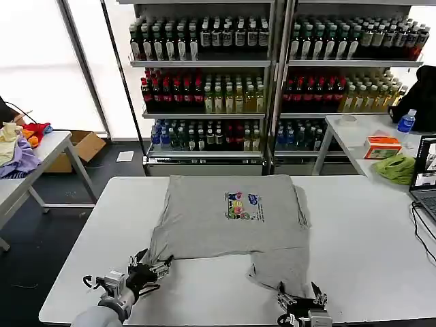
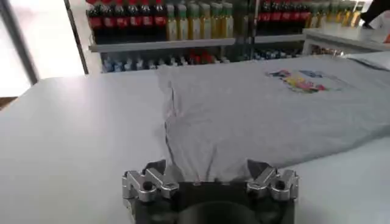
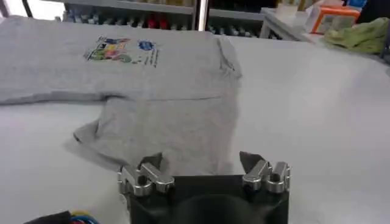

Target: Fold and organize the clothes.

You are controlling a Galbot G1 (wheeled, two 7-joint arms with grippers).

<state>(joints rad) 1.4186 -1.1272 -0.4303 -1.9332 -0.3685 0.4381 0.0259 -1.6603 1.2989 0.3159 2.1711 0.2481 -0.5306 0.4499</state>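
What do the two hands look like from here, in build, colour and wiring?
Both match: a black block body carrying two silver, stepped metal fingers with screw holes. The left hand sits on a pale grey, rounded wrist, with a thin black cable looping beside it. The right hand has the same fingers, with blue, yellow and red wires showing beside its body.

The left gripper is sitting low at the near left, fingers spread wide and pointing forward. The right gripper is hanging at the near right edge, its jaws gaping too, apparently level. Both wrists are reaching in from the robot's body.
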